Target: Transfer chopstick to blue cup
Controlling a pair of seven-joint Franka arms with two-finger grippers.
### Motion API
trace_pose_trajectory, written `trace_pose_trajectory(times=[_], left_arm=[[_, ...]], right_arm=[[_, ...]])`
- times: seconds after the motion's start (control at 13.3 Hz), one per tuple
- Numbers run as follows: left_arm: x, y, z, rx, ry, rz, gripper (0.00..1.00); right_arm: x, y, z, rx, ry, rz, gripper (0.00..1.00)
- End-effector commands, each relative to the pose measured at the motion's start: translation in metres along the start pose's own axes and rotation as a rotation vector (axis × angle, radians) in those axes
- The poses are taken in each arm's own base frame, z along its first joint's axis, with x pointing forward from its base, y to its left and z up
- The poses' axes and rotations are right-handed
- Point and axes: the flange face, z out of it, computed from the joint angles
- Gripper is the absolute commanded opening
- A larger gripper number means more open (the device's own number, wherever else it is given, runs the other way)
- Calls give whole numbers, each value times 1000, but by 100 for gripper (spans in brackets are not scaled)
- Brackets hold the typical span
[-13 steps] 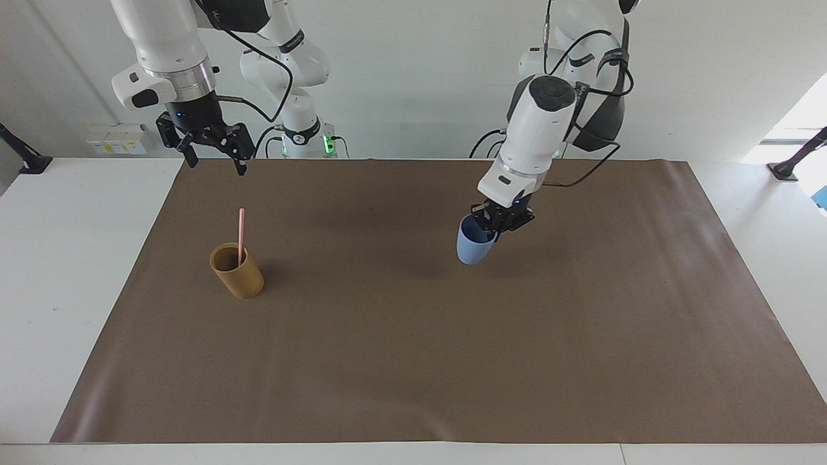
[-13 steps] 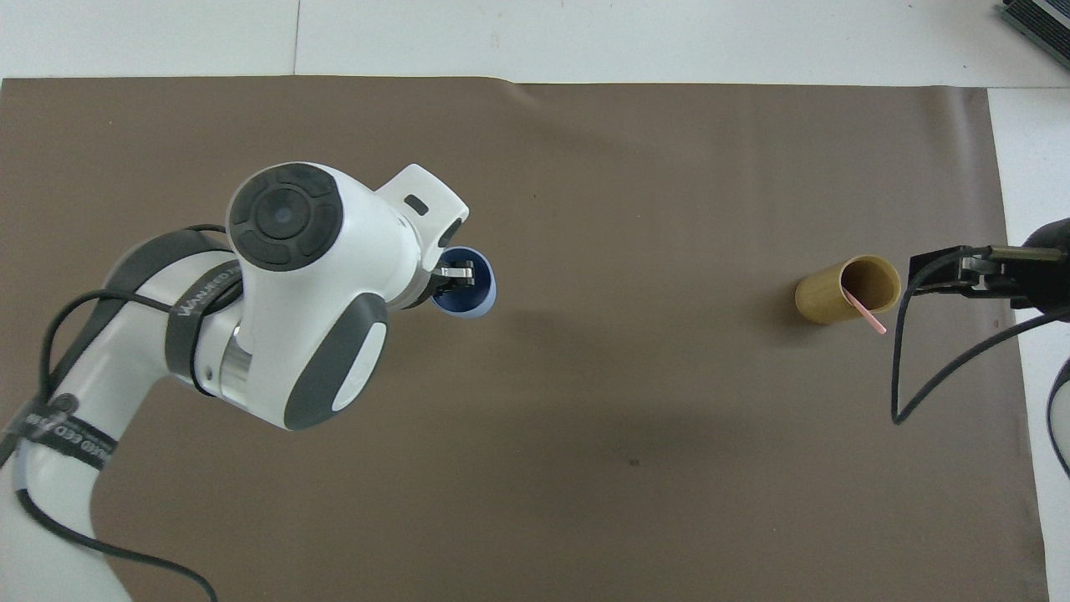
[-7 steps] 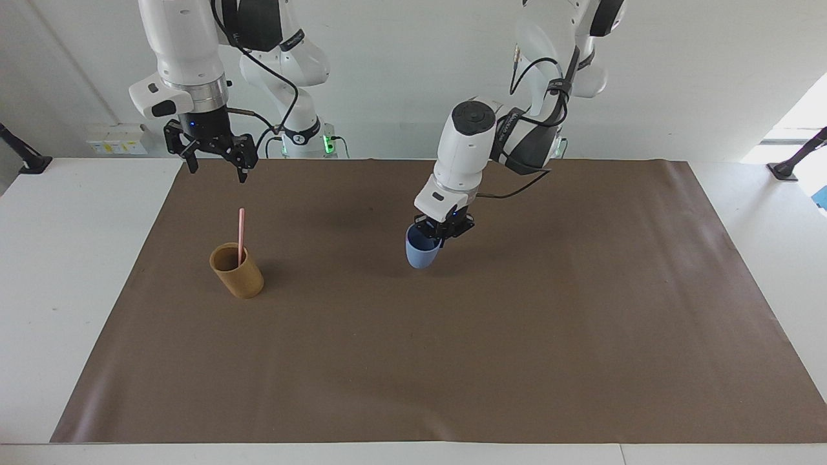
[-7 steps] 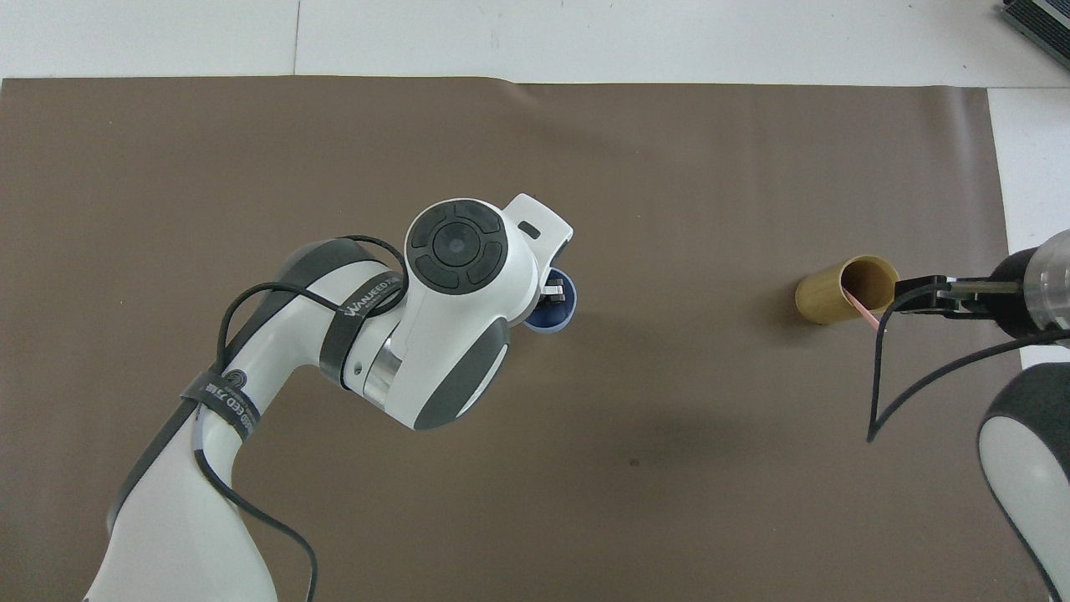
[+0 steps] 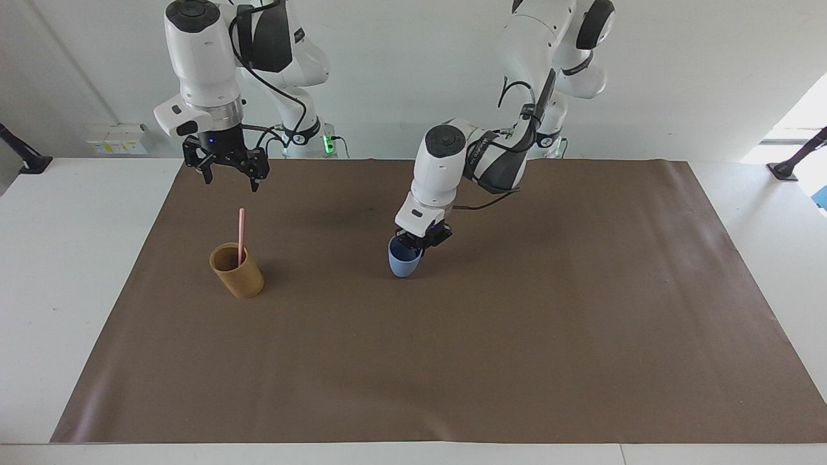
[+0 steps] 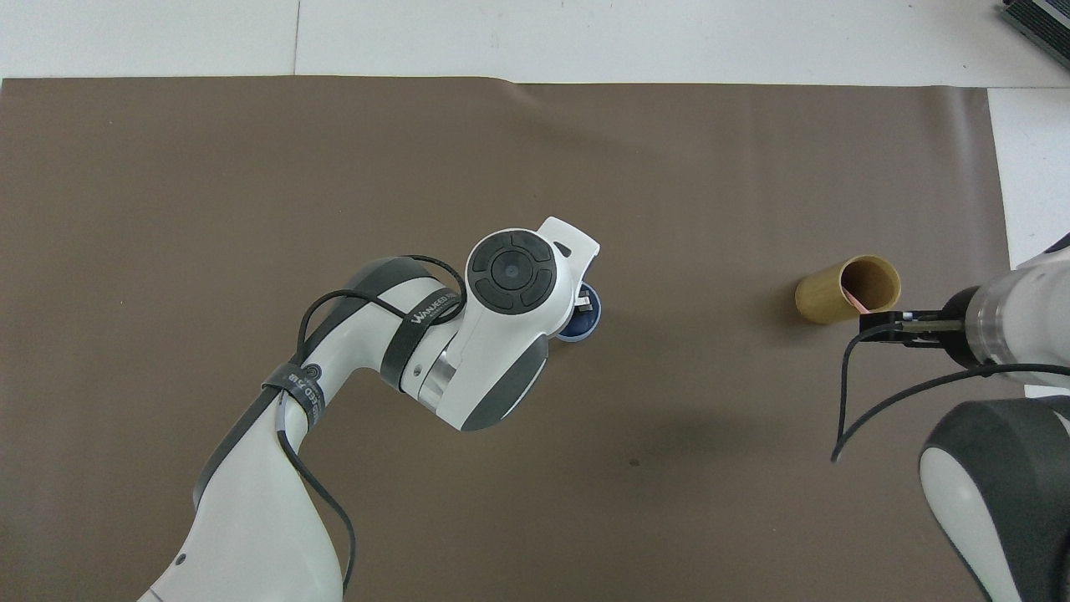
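Observation:
A pale-pink chopstick (image 5: 241, 234) stands upright in a tan cup (image 5: 237, 271), leaning on the rim; from above only a short pink piece (image 6: 852, 295) shows inside that cup (image 6: 846, 289). My right gripper (image 5: 230, 180) hangs open above the cup and the stick's top, clear of both. My left gripper (image 5: 419, 241) is shut on the rim of the blue cup (image 5: 404, 262), one finger inside, holding it slightly tilted, low at the mat's middle. From above, the left wrist hides most of the blue cup (image 6: 588, 321). Whether its base touches the mat I cannot tell.
A brown mat (image 5: 491, 361) covers most of the white table (image 5: 58, 271). The two cups stand apart on it, the tan one toward the right arm's end. Nothing else lies on the mat.
My left arm has carried the blue cup toward the tan cup's end of the table and lowered it. My right gripper has shifted sideways and down a little, closer over the tan cup.

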Motion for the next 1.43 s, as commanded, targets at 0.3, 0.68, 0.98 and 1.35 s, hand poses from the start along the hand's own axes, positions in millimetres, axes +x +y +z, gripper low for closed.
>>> trace_pose_trajectory(times=[0.3, 0.68, 0.98, 1.35], left_arm=[[-6, 4, 8, -26, -9, -56, 0], [-14, 8, 12, -22, -14, -64, 41], [-6, -2, -7, -14, -15, -68, 100], [40, -82, -96, 26, -28, -30, 100]], right_arm=[[-7, -2, 53, 2, 68, -123, 90], [2, 2, 76, 12, 116, -162, 84], [2, 2, 76, 10, 117, -196, 57], [3, 2, 76, 8, 114, -223, 56]])
